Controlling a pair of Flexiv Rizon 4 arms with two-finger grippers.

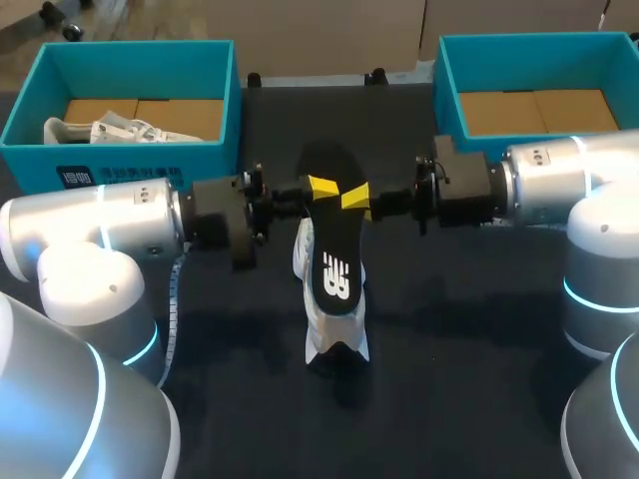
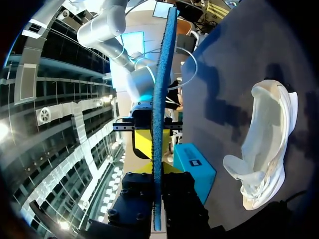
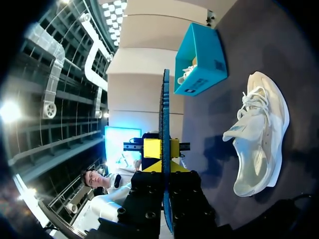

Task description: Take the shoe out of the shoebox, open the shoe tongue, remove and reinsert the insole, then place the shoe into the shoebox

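A: Where is the black insole [image 1: 334,249]?
B: Out of the shoe, held level in the air between the two arms; the left gripper [image 1: 321,187] is clamped on one long edge, the right gripper [image 1: 356,198] on the opposite edge, their yellow tips nearly facing
A: And the white sneaker [image 1: 316,334]?
B: On the dark table [image 1: 469,329], directly under the insole (both wrist views show it lying apart from the fingers); the teal left shoebox [image 1: 120,160] holds a second white sneaker [image 1: 110,130]; the teal right shoebox [image 1: 529,45] shows its cardboard floor
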